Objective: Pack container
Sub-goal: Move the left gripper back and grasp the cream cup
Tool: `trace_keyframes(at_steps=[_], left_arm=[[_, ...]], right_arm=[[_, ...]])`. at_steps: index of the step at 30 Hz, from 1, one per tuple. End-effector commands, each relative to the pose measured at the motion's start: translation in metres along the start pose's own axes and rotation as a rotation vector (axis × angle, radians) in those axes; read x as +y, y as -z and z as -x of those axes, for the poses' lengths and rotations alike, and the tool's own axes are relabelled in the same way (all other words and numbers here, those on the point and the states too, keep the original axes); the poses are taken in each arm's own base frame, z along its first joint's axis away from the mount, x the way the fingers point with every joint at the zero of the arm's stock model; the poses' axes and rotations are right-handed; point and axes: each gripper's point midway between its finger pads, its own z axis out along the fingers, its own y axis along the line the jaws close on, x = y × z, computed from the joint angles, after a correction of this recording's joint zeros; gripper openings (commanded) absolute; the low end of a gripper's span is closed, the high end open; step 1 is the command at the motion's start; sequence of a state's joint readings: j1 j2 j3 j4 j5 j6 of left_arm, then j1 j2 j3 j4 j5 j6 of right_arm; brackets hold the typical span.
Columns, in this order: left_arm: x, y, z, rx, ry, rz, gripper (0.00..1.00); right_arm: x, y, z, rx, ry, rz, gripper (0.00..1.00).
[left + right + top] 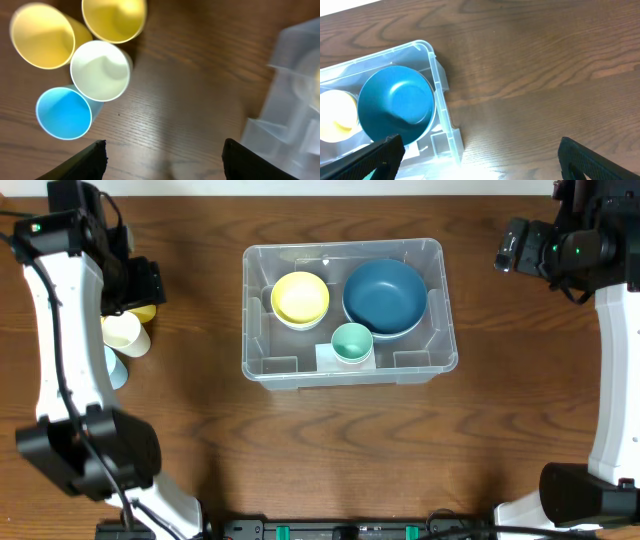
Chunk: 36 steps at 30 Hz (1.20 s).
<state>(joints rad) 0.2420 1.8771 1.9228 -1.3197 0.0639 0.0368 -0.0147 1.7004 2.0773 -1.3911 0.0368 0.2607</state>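
Note:
The clear container (251, 320) stands mid-table. Inside it are a yellow bowl (300, 298), a dark blue bowl (384, 296) and a mint cup (351, 342). My left gripper (164, 152) is open with nothing between its fingers. It hovers over bare wood, between a group of cups and a corner of the container (295, 105). The group holds two yellow cups (42, 36) (114, 19), a cream cup (100, 70) and a light blue cup (63, 113). My right gripper (480, 150) is open and empty, up beyond the container's right end (439, 85), above bare wood.
From overhead the cups sit at the left table edge under my left arm: the cream cup (126, 332), a yellow cup (145, 312) and the light blue cup (116, 368). Both arm bases stand at the near edge.

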Motion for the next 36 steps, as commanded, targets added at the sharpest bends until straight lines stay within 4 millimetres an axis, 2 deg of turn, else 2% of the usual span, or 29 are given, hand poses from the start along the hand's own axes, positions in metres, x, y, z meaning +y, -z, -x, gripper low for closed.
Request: trace_keyframes(at_steps=[1, 7, 13, 21, 32, 34, 36], left_arm=[[0.019, -0.03, -0.002, 0.083, 0.063, 0.016, 0.74], [0.031, -0.076, -0.002, 0.173, 0.073, 0.02, 0.74], [0.033, -0.107, 0.0, 0.212, 0.053, 0.017, 0.74], [0.037, -0.129, 0.0, 0.242, 0.031, 0.026, 0.73], [0.046, -0.152, -0.006, 0.293, 0.029, 0.064, 0.65], [0.046, -0.156, -0.008, 0.302, 0.029, 0.064, 0.57], [0.046, -0.157, -0.008, 0.307, 0.029, 0.064, 0.42]], right_arm=[[-0.002, 0.003, 0.0, -0.006, -0.019, -0.001, 0.99], [-0.002, 0.003, 0.0, -0.006, -0.019, -0.001, 0.99], [-0.002, 0.003, 0.0, -0.006, -0.02, -0.001, 0.99], [-0.002, 0.003, 0.0, -0.006, -0.02, -0.001, 0.99], [-0.002, 0.003, 0.0, -0.006, -0.019, -0.001, 0.99], [-0.002, 0.003, 0.0, -0.006, -0.02, -0.001, 0.99], [-0.002, 0.003, 0.0, -0.006, -0.02, -0.001, 0.99]])
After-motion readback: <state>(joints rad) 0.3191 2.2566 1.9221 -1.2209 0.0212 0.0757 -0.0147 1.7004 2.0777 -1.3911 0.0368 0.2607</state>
